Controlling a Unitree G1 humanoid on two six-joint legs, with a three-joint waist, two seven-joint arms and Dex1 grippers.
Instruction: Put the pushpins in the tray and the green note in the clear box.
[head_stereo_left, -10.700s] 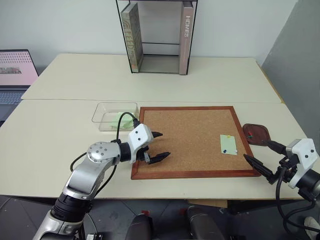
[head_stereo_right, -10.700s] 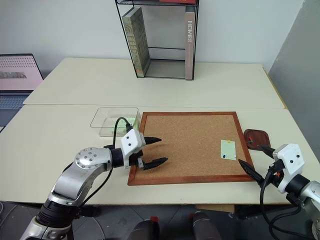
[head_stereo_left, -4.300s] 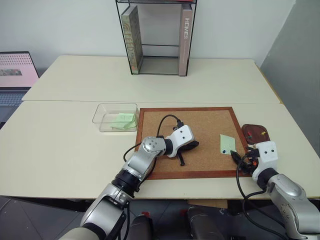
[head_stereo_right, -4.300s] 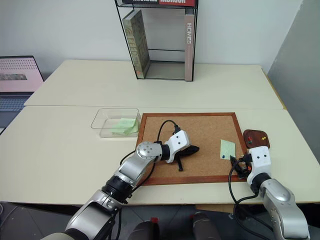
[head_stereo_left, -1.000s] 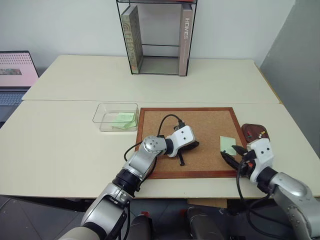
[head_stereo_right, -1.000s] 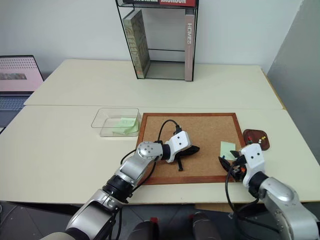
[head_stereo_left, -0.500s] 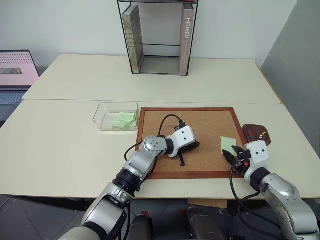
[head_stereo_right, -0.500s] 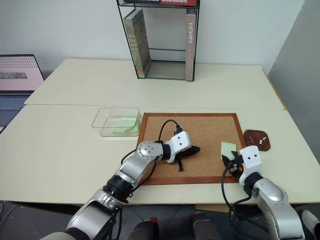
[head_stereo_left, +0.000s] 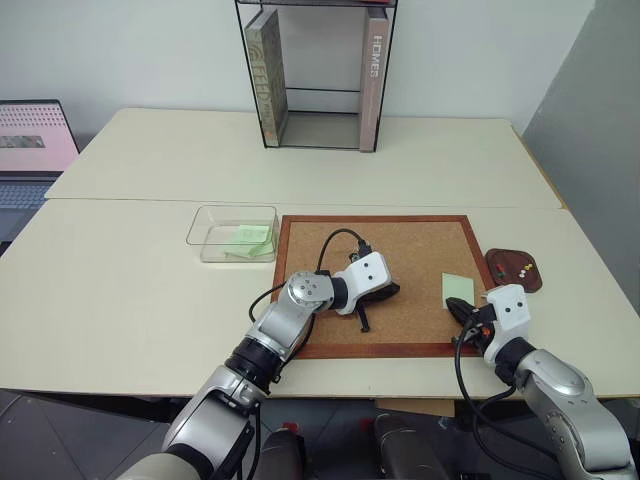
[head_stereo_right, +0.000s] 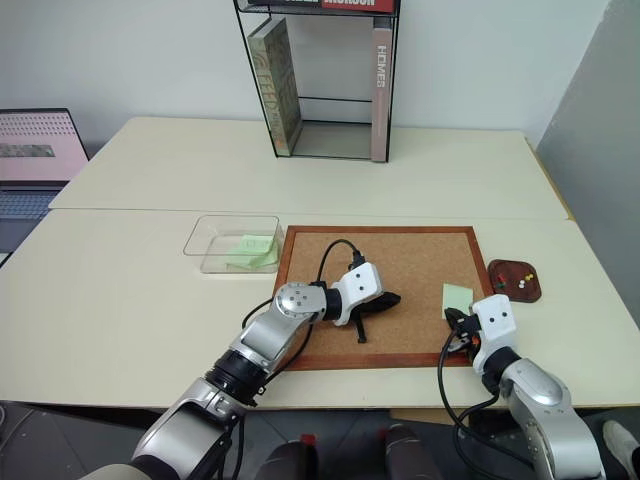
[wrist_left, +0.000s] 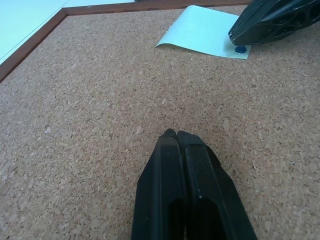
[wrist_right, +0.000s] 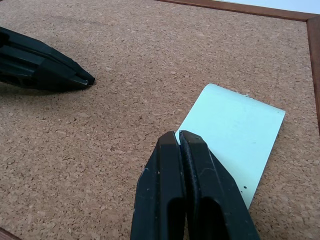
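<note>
- The grey book (head_stereo_left: 374, 88) standing in the black-framed bookcase (head_stereo_left: 316, 72) at 12 o'clock on the desk (head_stereo_left: 120, 280) has "HOMES" written down its spine. The words on the other book (head_stereo_left: 263, 88) are too small to read.
- The green note (head_stereo_left: 458, 289) is a small, pale green square of paper. It lies on the corkboard (head_stereo_left: 400, 250) near the board's 3 o'clock edge. One edge of it curls up a little.
- A blue pushpin (wrist_left: 241, 49) sits at the note's corner, and the right gripper's tip is right on it in the left wrist view.
- The right gripper (wrist_right: 178, 136) has its fingers pressed together. Whether it pinches the pin cannot be told.
- The left gripper (wrist_left: 176, 135) has its fingers pressed together too, with nothing between them. It rests on the bare cork in the middle of the board.
- The tray (head_stereo_left: 515, 269) is small and dark reddish-brown. It sits on the desk just past the board at 3 o'clock. A few tiny pushpins (head_stereo_left: 522, 265) lie in it, red and yellow specks.
- The clear box (head_stereo_left: 232, 233) sits just off the board's 10 o'clock corner. Another green note (head_stereo_left: 246, 238) lies inside it.
</note>
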